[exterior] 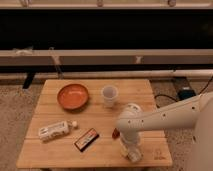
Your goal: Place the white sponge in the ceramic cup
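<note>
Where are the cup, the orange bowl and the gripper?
cup [109, 96]: camera view, its side wall.
orange bowl [73, 96]: camera view, its bare inside.
gripper [132, 151]: camera view, its tip, low over the table [150, 102] near the front edge.
</note>
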{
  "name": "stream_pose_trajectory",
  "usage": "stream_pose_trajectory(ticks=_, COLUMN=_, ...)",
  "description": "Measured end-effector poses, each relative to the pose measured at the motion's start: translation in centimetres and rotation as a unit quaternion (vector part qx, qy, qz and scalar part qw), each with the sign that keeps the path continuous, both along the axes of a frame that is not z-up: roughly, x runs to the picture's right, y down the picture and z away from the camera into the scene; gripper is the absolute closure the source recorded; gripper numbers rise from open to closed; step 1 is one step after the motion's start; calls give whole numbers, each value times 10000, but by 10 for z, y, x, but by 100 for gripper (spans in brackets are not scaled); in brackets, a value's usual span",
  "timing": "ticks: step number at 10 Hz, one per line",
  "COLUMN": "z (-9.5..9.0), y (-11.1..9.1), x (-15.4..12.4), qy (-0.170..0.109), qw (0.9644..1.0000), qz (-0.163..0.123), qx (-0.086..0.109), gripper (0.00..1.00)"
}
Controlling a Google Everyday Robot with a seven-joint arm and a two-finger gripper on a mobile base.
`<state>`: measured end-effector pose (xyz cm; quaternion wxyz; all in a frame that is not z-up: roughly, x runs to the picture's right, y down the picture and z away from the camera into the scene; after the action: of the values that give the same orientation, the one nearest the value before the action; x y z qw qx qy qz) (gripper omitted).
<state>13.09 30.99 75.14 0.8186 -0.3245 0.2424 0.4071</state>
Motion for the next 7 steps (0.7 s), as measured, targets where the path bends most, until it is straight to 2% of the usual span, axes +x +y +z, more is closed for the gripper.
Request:
stream_pose_trajectory(ticks=4, z=-16, y=-14, x=-12, qy=-402, qw=9992, qz=-8, qx=-6, gripper=95)
stream_pose_trajectory(ticks=6, z=-34, y=-37, x=-18, qy=-583, qw=9982, qz=32, qx=114, gripper=100)
stream_pose_trajectory(ticks=7, z=-46, y=-60, x=-23, qy=-705, qw=9972, qz=57, qx=241, gripper=100)
